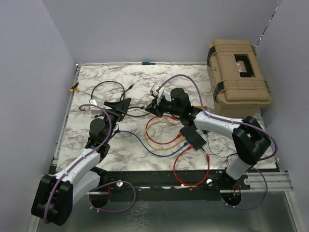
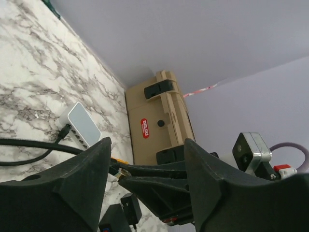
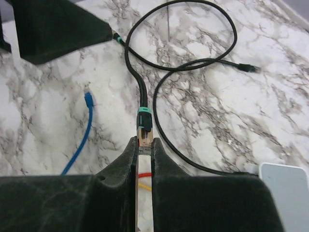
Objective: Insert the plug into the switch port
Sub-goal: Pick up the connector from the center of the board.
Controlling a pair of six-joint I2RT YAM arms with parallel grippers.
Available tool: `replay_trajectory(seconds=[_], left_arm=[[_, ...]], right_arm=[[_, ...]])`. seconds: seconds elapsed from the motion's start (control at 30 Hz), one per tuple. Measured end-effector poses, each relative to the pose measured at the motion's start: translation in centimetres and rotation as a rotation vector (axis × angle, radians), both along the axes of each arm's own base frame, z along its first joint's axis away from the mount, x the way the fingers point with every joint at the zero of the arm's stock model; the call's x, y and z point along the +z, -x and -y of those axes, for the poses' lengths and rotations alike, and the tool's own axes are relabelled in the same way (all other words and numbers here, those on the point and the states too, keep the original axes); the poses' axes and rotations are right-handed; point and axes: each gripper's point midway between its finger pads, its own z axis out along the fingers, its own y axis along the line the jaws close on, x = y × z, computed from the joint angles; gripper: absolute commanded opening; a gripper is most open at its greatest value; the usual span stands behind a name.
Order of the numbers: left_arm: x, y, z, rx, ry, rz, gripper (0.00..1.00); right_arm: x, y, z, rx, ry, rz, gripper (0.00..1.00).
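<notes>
Marble bench [image 1: 125, 79] | right jaws clamped on clear plug [image 3: 145, 137] of black teal-booted cable [image 3: 144, 117], beyond and left of flat black switch box [image 1: 194, 139] | left jaws open, empty, further left of switch | step: plug gripped, not yet at switch | next: bring plug to left jaws, hand it over

The plug [image 3: 145, 139], small with a teal-green boot on a black cable [image 3: 133, 72], sits pinched between the right fingers [image 3: 120, 169] over the tabletop's [image 1: 120, 77] middle. The switch [image 1: 193, 137], a flat black box, lies flat, near right, askew.
</notes>
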Motion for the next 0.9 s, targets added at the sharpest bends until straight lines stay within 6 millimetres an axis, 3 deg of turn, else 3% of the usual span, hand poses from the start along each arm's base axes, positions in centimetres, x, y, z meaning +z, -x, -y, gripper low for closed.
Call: replay_trajectory(seconds=[0.23,0.3,0.47,0.7,0.9], left_arm=[[4.0,-0.3,2.0,-0.089,-0.231,0.143,0.72],[4.0,-0.2,2.4,-0.107,-0.313,0.183,0.72],[2.1,-0.5,3.8,-0.167,-0.505,0.272,0.73],[-1.6,-0.3,6.6,-0.331,-0.692,0.406,0.73],[-2.0,1.0,8.8,-0.451,-0.765,0.593,0.75]], right_arm=[[1.3,-0.8,4.5,0.064,0.076,0.117,0.01],[1.6,-1.0,5.7,0.09,0.081,0.139,0.01],[1.5,-1.2,8.6,0.172,0.104,0.184,0.01],[1.2,0.2,10.7,0.322,0.113,0.232,0.01],[0.7,1.8,11.4,0.432,0.099,0.237,0.01]])
